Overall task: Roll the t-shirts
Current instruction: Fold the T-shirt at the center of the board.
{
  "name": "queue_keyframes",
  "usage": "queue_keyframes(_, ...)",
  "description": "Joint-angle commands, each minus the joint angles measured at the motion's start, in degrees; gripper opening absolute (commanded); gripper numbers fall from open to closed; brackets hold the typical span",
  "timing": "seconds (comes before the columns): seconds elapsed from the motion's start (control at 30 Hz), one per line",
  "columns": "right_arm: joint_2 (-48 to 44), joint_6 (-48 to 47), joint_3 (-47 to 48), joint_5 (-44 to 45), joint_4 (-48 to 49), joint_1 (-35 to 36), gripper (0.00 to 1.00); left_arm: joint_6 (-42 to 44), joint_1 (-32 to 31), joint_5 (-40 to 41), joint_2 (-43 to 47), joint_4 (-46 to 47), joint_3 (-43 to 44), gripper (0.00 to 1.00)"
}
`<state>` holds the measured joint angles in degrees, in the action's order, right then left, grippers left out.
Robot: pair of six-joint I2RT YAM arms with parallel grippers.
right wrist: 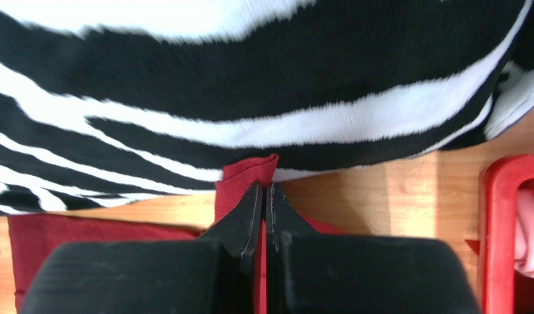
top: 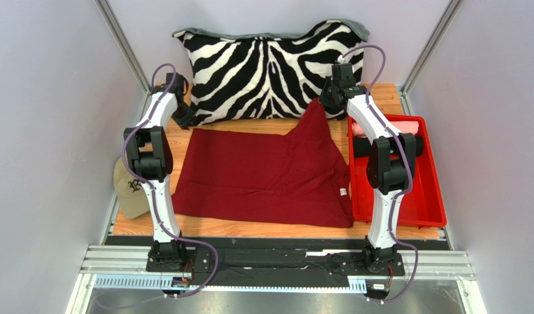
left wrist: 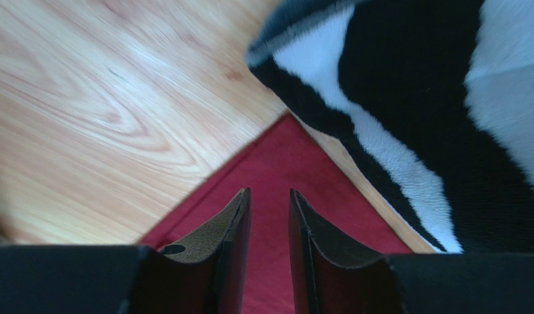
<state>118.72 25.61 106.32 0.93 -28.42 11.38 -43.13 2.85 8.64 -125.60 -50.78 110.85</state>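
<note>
My right gripper (right wrist: 264,186) is pressed together on a pinch of the dark red t-shirt (top: 263,173), holding its far right corner up off the wood just in front of the zebra pillow (top: 269,65), so that this corner stands in a peak. My left gripper (left wrist: 269,193) has its fingers spread with nothing between them. It sits over the shirt's far left corner, close beside the pillow's left end, and I cannot tell whether the tips touch the cloth. The rest of the shirt lies flat across the middle of the table (top: 250,229), its collar end toward the tray (top: 427,209) along the right edge, where a pink t-shirt (right wrist: 528,229) lies. A cap (top: 129,190) rests at the left edge. I judge the step to be taking up the far edge to start the roll. To do it well, I should drop the left fingers straight onto that corner, catch only shirt and no pillow, then raise it level with the right. The two hands should then travel evenly toward the near edge, so the roll starts straight and not skewed.
</note>
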Motion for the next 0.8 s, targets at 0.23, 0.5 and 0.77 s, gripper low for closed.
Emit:
queue_keyframes(0.23,-2.35,0.06,-3.49,-2.24,4.96,-0.3,0.0,-10.48,-2.41,-3.74,-5.79,3.42,1.56,0.34)
queue_keyframes(0.5,-2.44,-0.21,-5.07,-2.51,5.57,-0.3,0.0,-12.14,-2.68,2.51,-8.61,-2.81,5.6,0.38)
queue_keyframes(0.77,-2.61,-0.03,-5.34,-3.12,5.75,-0.57,0.0,-11.81,-2.59,6.03,-8.43,-5.9,8.33,0.42)
